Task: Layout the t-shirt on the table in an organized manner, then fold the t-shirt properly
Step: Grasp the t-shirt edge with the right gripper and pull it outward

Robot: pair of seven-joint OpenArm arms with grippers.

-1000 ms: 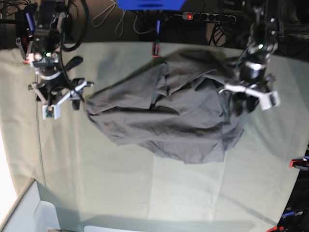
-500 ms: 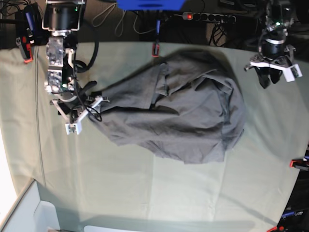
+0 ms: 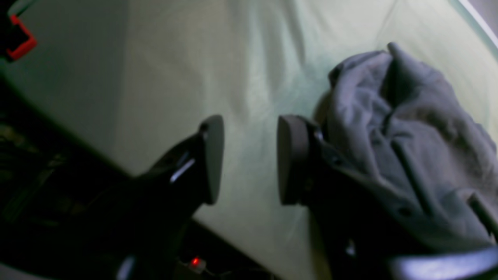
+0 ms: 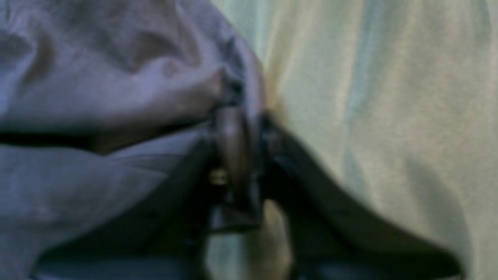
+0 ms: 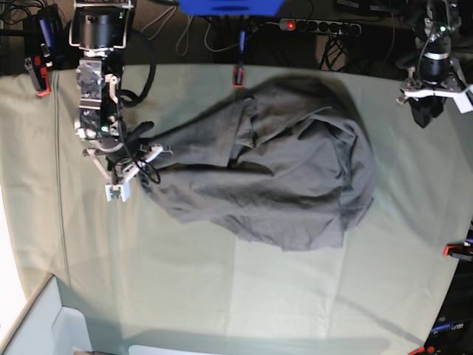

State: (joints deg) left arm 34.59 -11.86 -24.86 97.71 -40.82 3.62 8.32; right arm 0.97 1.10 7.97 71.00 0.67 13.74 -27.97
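The grey t-shirt (image 5: 281,170) lies crumpled in a wrinkly heap on the middle of the table (image 5: 222,296). My right gripper (image 5: 139,159) is at the shirt's left edge, and in the right wrist view (image 4: 239,128) its jaws are pinched on a fold of the grey t-shirt (image 4: 116,97). My left gripper (image 5: 434,103) hovers at the far right corner of the table, apart from the shirt. In the left wrist view it (image 3: 251,159) is open and empty above the green cloth, with the t-shirt (image 3: 408,136) beside one of its fingers.
Red clamps sit at the table's back edge (image 5: 238,75), right edge (image 5: 457,251) and far left (image 5: 41,83). A power strip (image 5: 318,26) and cables lie behind the table. A white box (image 5: 44,325) stands at the front left corner.
My right gripper has moved in to the shirt's left edge and closed on it. My left gripper has left the shirt's right side and moved to the far right corner.
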